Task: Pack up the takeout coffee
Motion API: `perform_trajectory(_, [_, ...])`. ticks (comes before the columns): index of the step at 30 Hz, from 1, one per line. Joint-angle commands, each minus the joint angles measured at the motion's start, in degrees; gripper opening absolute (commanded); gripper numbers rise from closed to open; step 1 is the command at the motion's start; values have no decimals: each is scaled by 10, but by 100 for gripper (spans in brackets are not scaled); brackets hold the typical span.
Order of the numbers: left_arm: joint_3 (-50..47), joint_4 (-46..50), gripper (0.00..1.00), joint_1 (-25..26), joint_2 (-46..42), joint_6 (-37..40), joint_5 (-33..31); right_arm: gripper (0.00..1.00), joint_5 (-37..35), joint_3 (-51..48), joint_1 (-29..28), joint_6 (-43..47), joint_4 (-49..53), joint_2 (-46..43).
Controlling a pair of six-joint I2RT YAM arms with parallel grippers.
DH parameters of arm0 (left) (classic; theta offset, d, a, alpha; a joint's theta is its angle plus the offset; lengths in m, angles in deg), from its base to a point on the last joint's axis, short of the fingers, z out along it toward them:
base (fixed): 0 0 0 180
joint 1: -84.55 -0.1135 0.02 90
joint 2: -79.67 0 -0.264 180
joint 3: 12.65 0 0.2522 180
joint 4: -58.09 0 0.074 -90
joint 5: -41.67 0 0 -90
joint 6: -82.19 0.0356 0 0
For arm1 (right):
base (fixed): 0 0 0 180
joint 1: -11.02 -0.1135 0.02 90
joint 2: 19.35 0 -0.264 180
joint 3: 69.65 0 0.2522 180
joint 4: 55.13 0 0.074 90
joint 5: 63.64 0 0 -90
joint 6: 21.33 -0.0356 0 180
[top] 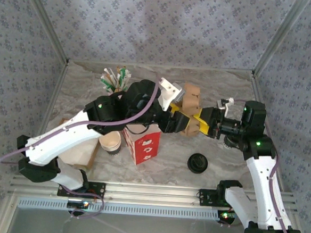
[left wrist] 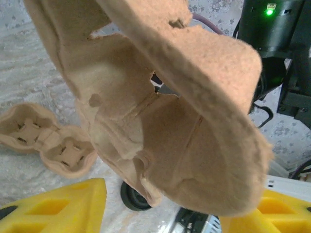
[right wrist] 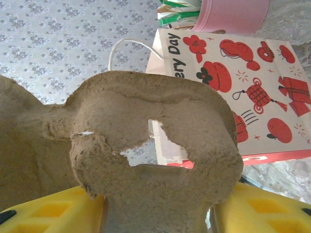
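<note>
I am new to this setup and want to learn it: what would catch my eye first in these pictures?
First, the brown cup carrier raised over the middle of the table, between the left gripper and the right gripper. Left of it stands a red-and-white paper bag with a paper cup beside it; a black lid lies alone toward the front.

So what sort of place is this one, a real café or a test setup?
Most likely a staged lab cell: patterned walls on a metal frame enclose a marble-look table, with takeout props such as a pulp cup carrier and a printed paper bag.
</note>
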Motion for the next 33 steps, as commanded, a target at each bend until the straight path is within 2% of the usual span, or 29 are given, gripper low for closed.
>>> perform_trajectory(1, [26, -43, 53, 2, 0, 38, 16, 62, 34, 17, 4, -18, -17, -1])
perform_trajectory(9, [25, -94, 33, 2, 11, 46, 39, 62, 43, 4, 5, -17, -23, 2])
perform_trajectory(14, [37, -91, 15, 2, 23, 53, 43, 62, 43, 0, 5, -17, -25, 4])
perform_trajectory(16, [50, -77, 12, 2, 31, 59, 39, 64, 41, 0, 6, -11, -21, 5])
perform_trajectory(19, [83, -42, 10, 1, 50, 71, 26, 76, 22, 16, 10, 50, 55, 7])
perform_trajectory(21, [102, -2, 9, 1, 66, 79, 19, 89, 4, 26, 23, 96, 123, 7])
perform_trajectory(23, [129, 35, 9, -1, 89, 86, 10, 100, -29, 28, 42, 132, 173, 4])
perform_trajectory(26, [172, 97, 10, -1, 129, 101, -13, 100, -106, 34, 70, 197, 259, 5])
perform_trajectory(29, [207, 157, 9, -1, 170, 118, -39, 100, -254, 59, 96, 251, 381, 33])
perform_trajectory(31, [226, 192, 8, -1, 197, 129, -60, 100, -324, 74, 119, 278, 434, 57])
perform_trajectory(33, [240, 221, 8, -1, 222, 138, -82, 100, -362, 78, 143, 291, 458, 71])
